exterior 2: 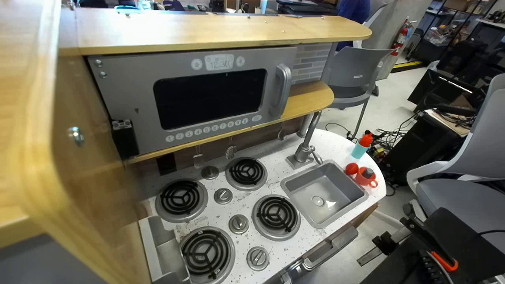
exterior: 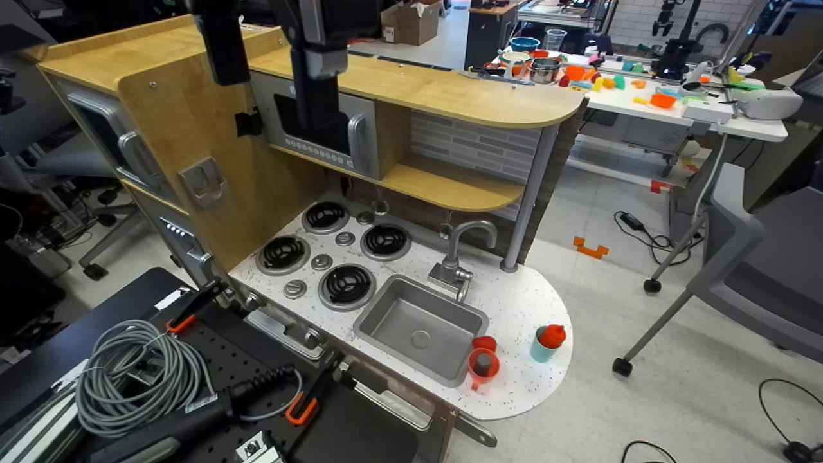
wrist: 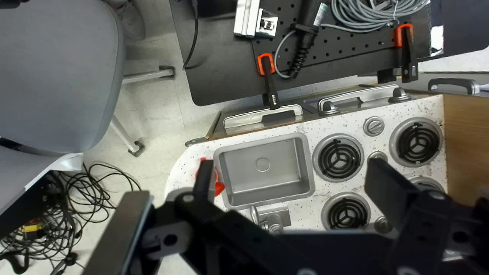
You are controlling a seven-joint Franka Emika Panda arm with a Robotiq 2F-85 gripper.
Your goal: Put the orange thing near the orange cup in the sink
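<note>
The orange thing is a small orange-red lump (exterior: 484,343) on the white countertop, at the end of the sink. It also shows in an exterior view (exterior 2: 351,169) and in the wrist view (wrist: 219,188), partly behind a finger. The orange cup (exterior: 490,374) stands right beside it with a dark grey item inside; it shows in an exterior view (exterior 2: 363,180) too. The silver sink (exterior: 398,325) also shows in the wrist view (wrist: 263,181), with nothing in its basin. My gripper (exterior: 276,101) is open and empty, high above the counter; its fingers are wide apart in the wrist view (wrist: 291,164).
A grey faucet (exterior: 454,251) rises behind the sink. A teal cup (exterior: 541,350) with a red-orange top stands near the counter's rounded end. Black burners (exterior: 347,286) lie beside the sink. A wooden shelf and toy microwave (exterior 2: 221,98) overhang the back. A black table (exterior: 257,399) stands in front.
</note>
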